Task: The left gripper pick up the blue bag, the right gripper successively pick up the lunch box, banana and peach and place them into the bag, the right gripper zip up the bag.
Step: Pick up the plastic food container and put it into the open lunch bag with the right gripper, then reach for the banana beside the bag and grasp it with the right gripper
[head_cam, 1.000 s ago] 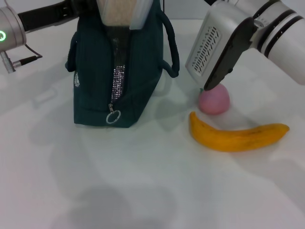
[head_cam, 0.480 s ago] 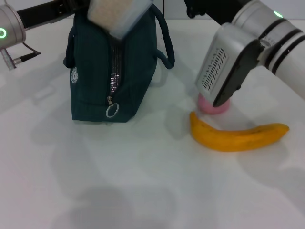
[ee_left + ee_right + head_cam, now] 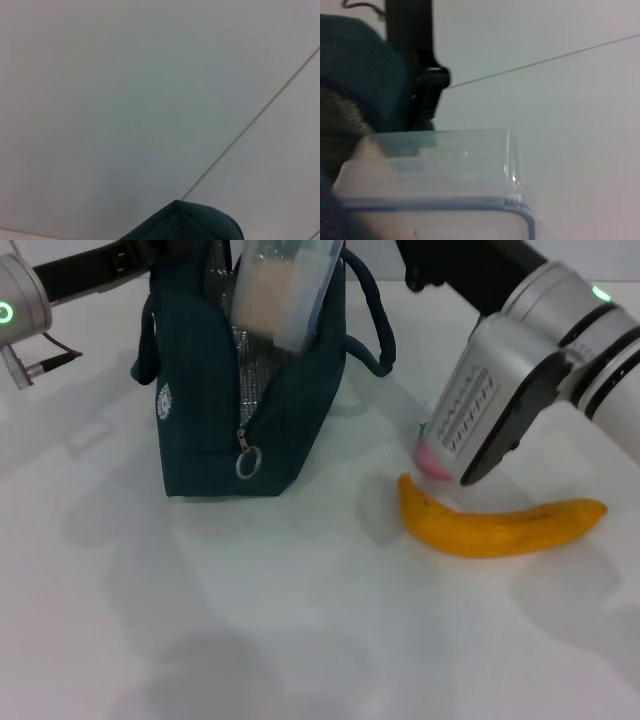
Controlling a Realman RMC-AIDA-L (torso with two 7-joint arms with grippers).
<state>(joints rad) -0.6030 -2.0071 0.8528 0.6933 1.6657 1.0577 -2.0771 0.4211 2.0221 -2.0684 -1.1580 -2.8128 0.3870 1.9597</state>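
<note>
I push the box (image 3: 283, 290) deeper into the bag (image 3: 235, 410) gently, keeping it upright, with my right claw closed on it and my left claw nearly closed.

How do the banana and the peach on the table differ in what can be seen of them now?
The banana is long, curved and orange-yellow; the peach is pink. The banana lies in full view, while the peach is mostly hidden behind the right arm, so only a small pink part shows. The banana sits nearer the camera; the peach lies just behind its end nearest the blue bag. Both rest on the white table, outside the bag.
</note>
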